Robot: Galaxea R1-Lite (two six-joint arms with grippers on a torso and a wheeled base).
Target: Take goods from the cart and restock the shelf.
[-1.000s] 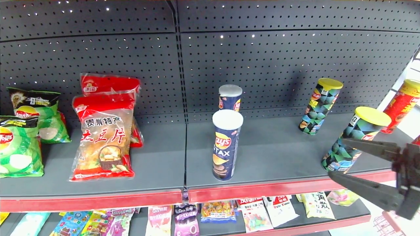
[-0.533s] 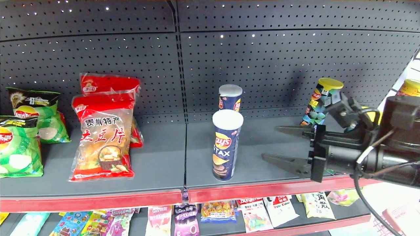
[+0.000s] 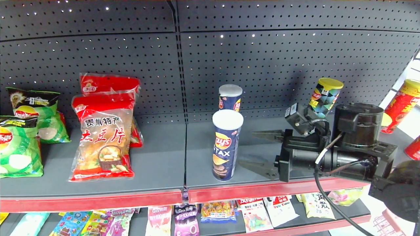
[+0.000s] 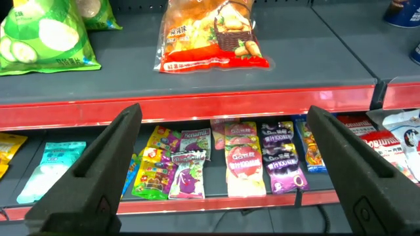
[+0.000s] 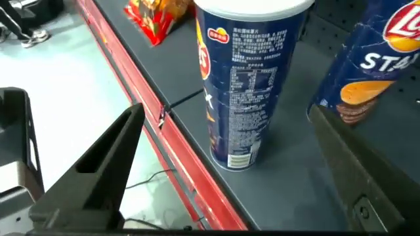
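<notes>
Two blue chip cans stand mid-shelf, the front can ahead of the rear can. My right gripper is open and empty, level with the front can's lower half and just right of it. In the right wrist view the front can stands just ahead of the open right gripper, with the rear can beside it. A patterned can with a yellow lid stands behind the right arm. My left gripper is open and empty, low in front of the shelf's red edge.
Red snack bags and green chip bags fill the shelf's left half. Red cans stand at the far right. Candy packets line the lower shelf. Bare shelf lies between the red bags and the blue cans.
My right arm has swung left along the shelf front, from beside the near patterned can to just right of the front blue can. Its gripper stayed open. That patterned can is now hidden behind the arm.
</notes>
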